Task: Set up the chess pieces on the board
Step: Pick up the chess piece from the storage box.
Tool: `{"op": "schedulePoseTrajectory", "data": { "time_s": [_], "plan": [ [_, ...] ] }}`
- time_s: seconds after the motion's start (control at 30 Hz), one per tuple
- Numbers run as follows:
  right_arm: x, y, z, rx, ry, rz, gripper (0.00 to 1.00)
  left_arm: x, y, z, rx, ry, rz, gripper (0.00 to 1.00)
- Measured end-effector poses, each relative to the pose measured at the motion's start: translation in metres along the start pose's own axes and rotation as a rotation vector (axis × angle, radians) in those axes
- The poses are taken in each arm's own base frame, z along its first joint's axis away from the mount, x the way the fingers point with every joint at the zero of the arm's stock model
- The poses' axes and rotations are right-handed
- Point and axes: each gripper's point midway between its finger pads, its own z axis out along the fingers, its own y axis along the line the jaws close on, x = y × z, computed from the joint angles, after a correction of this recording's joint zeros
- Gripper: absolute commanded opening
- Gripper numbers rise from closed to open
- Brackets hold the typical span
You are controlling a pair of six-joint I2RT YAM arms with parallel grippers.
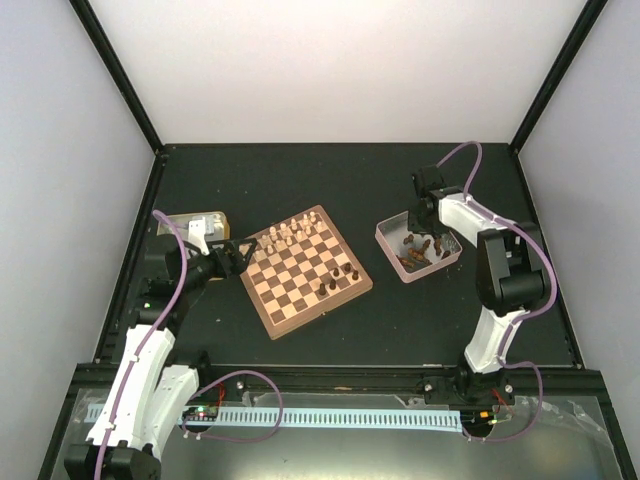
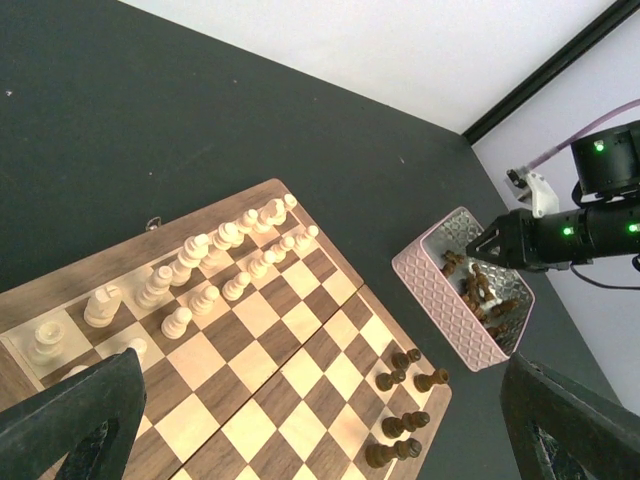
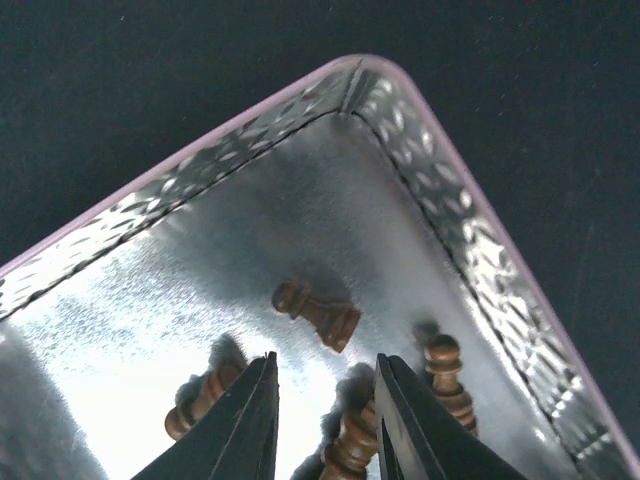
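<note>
Chess pieces (image 2: 215, 270): pale ones stand on the board (image 1: 300, 300), dark ones mostly in the tin (image 2: 440, 295) beside it. Right gripper (image 3: 325, 365), parted above them, should pinch one next; left gripper (image 1: 235, 258) hangs spread at the board's edge.

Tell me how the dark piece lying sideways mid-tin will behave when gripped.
Round and lying sideways, the dark piece will probably roll on the shiny tin floor. It looks tiny and light; the right gripper could flick it away.
</note>
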Motion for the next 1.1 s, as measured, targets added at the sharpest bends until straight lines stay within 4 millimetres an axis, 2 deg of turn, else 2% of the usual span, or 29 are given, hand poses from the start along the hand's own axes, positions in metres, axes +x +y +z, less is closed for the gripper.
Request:
{"op": "schedulePoseTrajectory", "data": {
  "time_s": [0.2,0.5,1.1],
  "plan": [
    [-0.010,-0.009,0.004,-0.004,0.011,-0.033,0.28,0.001,0.001,0.001,-0.002,0.004,-0.001,0.99],
    [-0.002,-0.010,0.023,-0.053,0.083,-0.075,0.28,0.001,0.001,0.001,-0.003,0.005,0.004,0.99],
    [0.004,-0.001,0.035,-0.132,0.124,-0.179,0.24,0.001,0.001,0.001,-0.002,0.004,0.007,0.99]
  ]
}}
